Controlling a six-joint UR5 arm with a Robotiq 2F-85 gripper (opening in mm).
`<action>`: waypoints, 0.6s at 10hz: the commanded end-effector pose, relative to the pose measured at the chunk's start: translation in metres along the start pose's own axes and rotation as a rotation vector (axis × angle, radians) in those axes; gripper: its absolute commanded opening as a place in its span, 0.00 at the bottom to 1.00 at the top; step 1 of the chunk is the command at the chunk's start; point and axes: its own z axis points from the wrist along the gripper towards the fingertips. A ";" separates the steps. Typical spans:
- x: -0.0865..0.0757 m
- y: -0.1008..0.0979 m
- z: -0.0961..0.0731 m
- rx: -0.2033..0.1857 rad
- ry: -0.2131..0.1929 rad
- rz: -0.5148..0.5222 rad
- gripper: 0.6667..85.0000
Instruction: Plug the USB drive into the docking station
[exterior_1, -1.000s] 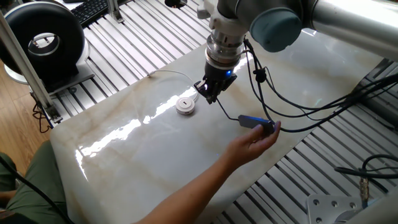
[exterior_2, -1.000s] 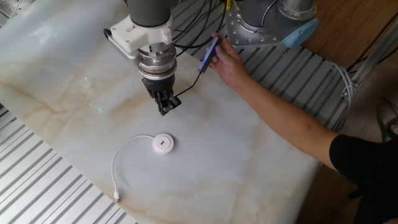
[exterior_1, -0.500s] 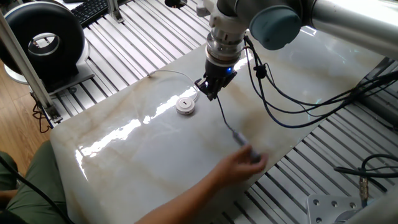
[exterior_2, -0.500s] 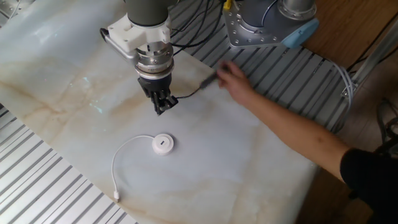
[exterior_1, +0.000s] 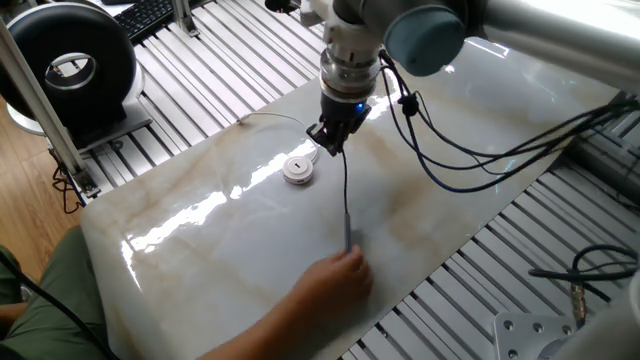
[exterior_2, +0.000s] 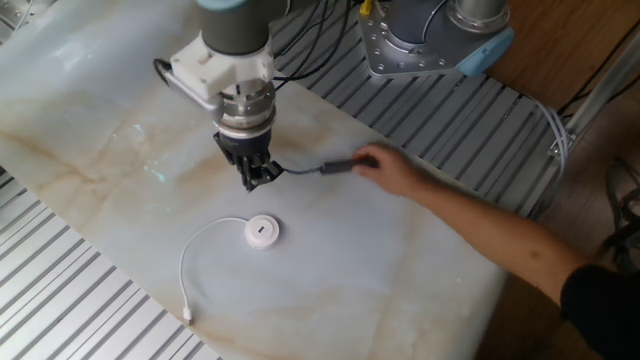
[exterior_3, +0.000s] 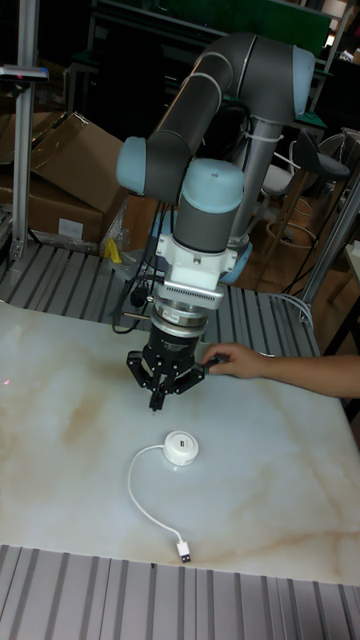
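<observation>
My gripper (exterior_1: 328, 141) (exterior_2: 258, 180) (exterior_3: 160, 396) points down above the marble table (exterior_1: 200, 250), shut on the small plug end of the USB drive's thin black cable. The cable runs to the slim grey bar of the USB drive (exterior_2: 337, 166) (exterior_1: 347, 233), which a person's hand (exterior_2: 388, 171) (exterior_1: 337, 281) holds low over the table. The docking station (exterior_1: 298, 169) (exterior_2: 261, 231) (exterior_3: 181, 447), a white round puck, lies flat just beside and below my fingertips. Its pale wire (exterior_2: 193, 255) loops away to a loose plug (exterior_3: 185, 552).
The person's arm (exterior_2: 500, 235) reaches across the table from its edge. Black cables (exterior_1: 450, 165) hang from my arm. A black round device (exterior_1: 75, 60) stands off the table on slatted metal. My own base (exterior_2: 430, 35) sits behind.
The hand has brought the grey bar down from a raised position to just over the table and swung it around. My gripper has shifted slightly, staying shut on the plug.
</observation>
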 end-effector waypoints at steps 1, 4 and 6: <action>0.007 -0.014 0.010 0.063 0.063 -0.039 0.01; 0.031 -0.024 -0.001 0.095 0.118 -0.078 0.01; 0.027 -0.020 -0.001 0.079 0.101 -0.067 0.01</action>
